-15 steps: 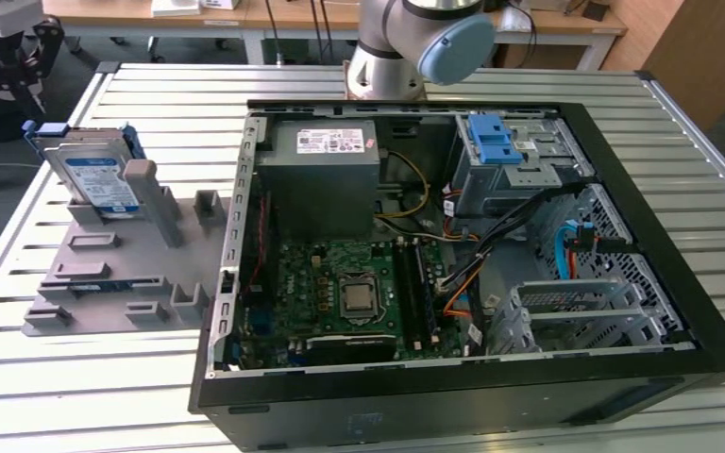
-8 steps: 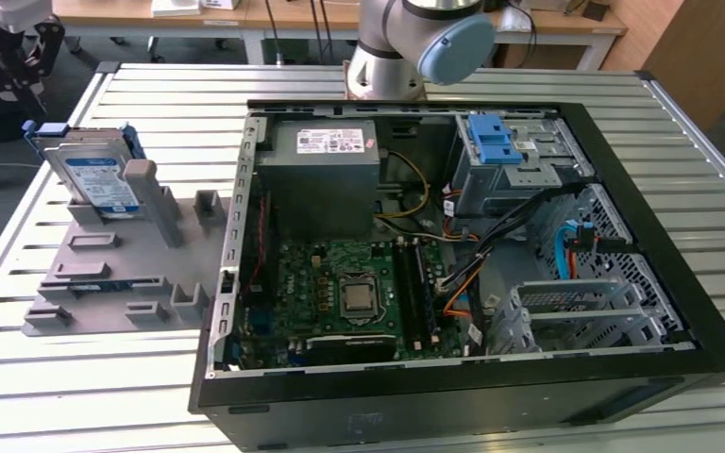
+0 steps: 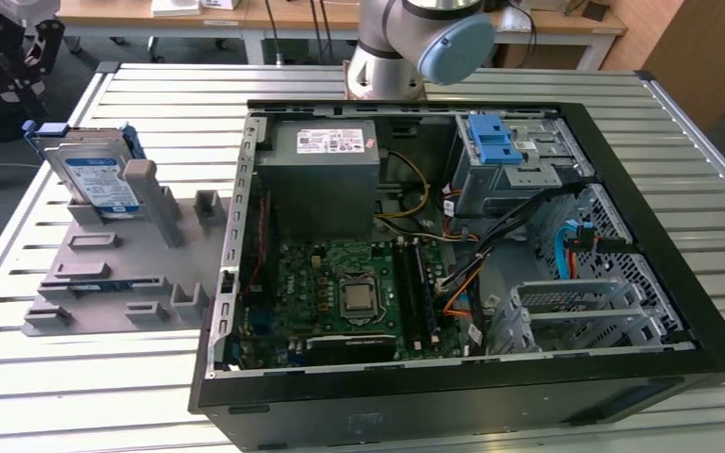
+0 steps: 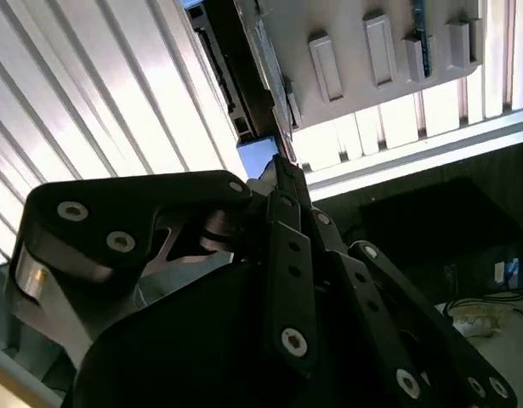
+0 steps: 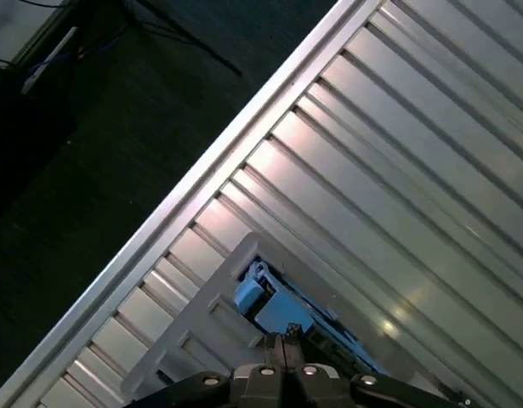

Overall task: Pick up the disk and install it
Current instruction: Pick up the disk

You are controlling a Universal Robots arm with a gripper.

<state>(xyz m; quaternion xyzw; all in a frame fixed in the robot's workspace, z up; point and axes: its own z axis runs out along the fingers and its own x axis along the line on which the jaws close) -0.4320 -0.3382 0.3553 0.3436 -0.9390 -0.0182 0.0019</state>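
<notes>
The disk point(image 3: 92, 175) stands on its edge in a grey holder point(image 3: 110, 274). It is in the upper left of the exterior view. It is silver with a blue and white label, and it has blue plastic round its edges. Nothing is touching it there.

The holder lies on the tabletop point(image 3: 35, 377), which is made of long silver slats. Just beside the holder, toward the exterior view's right, is a big black computer case point(image 3: 665, 236). The case lies on its side with its cover off.

Inside the case, a grey box point(image 3: 318, 179) with a white sticker sits near the top. A silver cage point(image 3: 514, 160) with a blue latch sits in the upper right part of the case. A green board point(image 3: 337, 283) lies lower down, in the middle.

The foot of the robot arm point(image 3: 400, 42) stands at the top middle of the exterior view, behind the case.

In the first wrist view, the black jaws hang above the disk's blue edge point(image 5: 274, 310) and the holder point(image 5: 201, 323). The jaws are closed. Their two fingertips point(image 5: 277, 347) touch each other, and there is nothing between them. They are not touching the disk.

In the second wrist view, the jaws are also pressed together, with the tabletop point(image 4: 91, 102) and the holder point(image 4: 372, 51) behind them.
</notes>
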